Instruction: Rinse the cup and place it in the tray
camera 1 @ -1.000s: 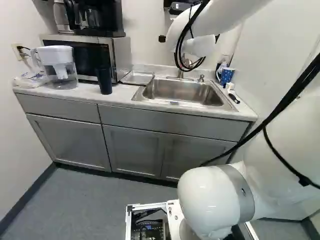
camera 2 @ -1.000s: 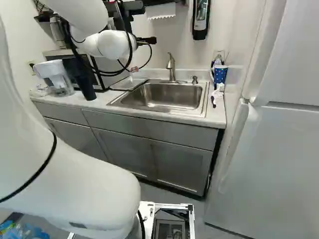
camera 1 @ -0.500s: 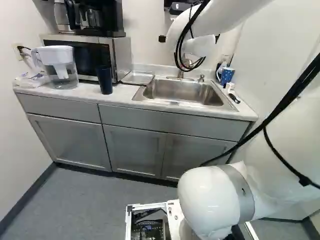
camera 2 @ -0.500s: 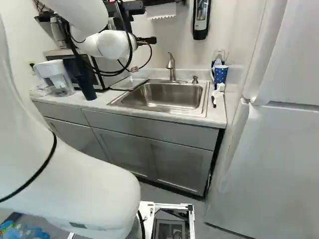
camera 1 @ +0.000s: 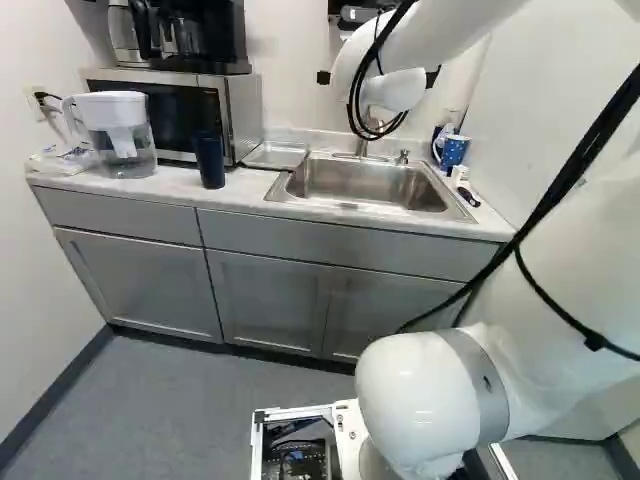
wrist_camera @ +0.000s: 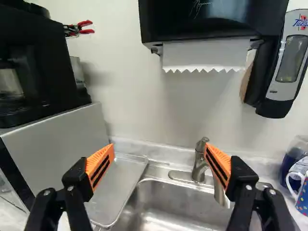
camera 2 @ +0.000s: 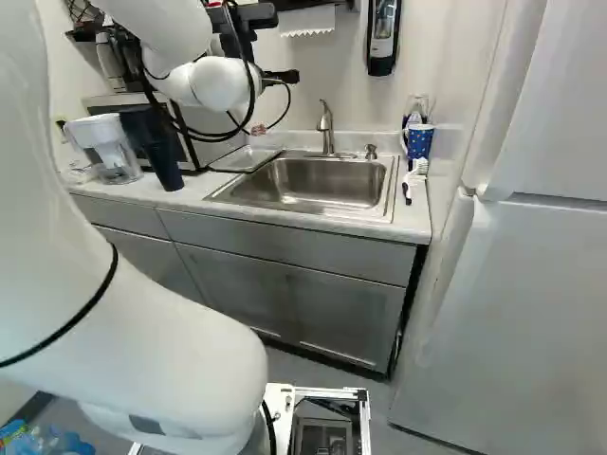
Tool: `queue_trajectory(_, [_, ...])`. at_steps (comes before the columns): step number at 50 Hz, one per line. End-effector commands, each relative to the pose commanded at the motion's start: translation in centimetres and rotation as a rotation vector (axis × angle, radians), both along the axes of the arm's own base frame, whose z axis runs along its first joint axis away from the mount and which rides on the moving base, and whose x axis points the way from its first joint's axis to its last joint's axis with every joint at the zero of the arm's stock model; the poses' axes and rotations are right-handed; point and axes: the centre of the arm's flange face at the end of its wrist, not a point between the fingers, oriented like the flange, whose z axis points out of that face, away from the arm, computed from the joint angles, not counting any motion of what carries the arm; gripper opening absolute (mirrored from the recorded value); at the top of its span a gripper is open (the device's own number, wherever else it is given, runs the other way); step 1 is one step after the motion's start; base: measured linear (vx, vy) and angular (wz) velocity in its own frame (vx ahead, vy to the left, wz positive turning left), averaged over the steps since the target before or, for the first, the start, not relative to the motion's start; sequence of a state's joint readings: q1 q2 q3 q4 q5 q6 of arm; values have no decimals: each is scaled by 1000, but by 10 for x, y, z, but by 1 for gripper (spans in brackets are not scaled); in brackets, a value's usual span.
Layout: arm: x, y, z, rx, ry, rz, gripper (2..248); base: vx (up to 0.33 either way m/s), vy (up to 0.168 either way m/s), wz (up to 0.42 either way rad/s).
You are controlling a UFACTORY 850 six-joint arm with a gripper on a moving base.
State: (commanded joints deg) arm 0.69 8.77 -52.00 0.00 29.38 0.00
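Note:
The gripper (camera 2: 278,76) shows only partly behind the wrist in the right base view, above the counter. In the wrist view the gripper (wrist_camera: 160,159) stands wide open with nothing between its orange pads, facing the wall. A dark blue cup (camera 1: 209,160) stands upright on the counter, in front of the microwave. The shallow metal tray (wrist_camera: 120,185) lies between microwave and sink (camera 1: 365,185), partly behind one finger in the wrist view. Behind the other finger is the faucet (wrist_camera: 200,161). A blue dotted mug (camera 2: 419,142) stands beyond the sink's far side from the tray.
A water pitcher (camera 1: 120,135) stands left of the dark cup in the left base view. The microwave (camera 1: 235,110) carries a coffee maker. On the wall hang a paper towel dispenser (wrist_camera: 207,21) and a soap dispenser (wrist_camera: 284,62). A brush (camera 2: 413,180) lies near the mug. A fridge (camera 2: 522,313) stands at right.
The upper links of my arm have swung slightly, leftward in the left base view at the wrist and rightward in the right base view. Base, cup and tray have stayed put.

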Motion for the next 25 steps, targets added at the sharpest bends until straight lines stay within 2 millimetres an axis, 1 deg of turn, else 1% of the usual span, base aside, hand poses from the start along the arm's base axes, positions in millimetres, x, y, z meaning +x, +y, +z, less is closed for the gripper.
queue_trajectory(25, [34, -11, 0, 0, 10, -22, 247, 0, 0, 0])
